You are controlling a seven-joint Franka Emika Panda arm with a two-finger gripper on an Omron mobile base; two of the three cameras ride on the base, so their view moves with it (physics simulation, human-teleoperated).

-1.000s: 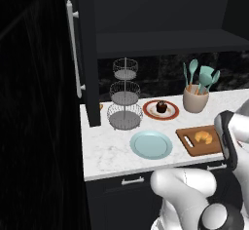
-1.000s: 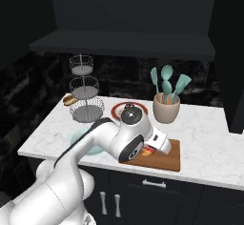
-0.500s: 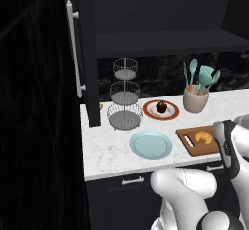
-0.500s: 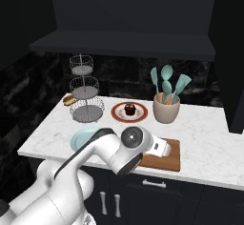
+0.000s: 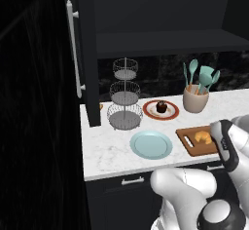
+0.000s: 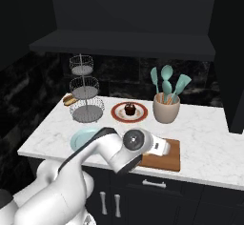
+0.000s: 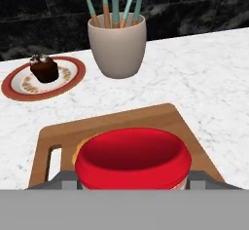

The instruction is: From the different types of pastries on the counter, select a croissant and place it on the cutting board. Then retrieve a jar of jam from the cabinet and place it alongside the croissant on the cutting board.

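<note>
White marble counter [image 5: 109, 148] carries the cutting board [image 7: 146, 119]; hand [image 7: 132, 179] grips the jar of jam [image 7: 132, 158].

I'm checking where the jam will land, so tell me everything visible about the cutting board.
The cutting board is a rectangular brown wooden slab with a darker rim, rounded corners and a slot handle at one end. It lies flat on the white marble counter, near the front edge, beside the light-blue plate. The croissant rests on it, and the red-lidded jar of jam is low over it.
</note>
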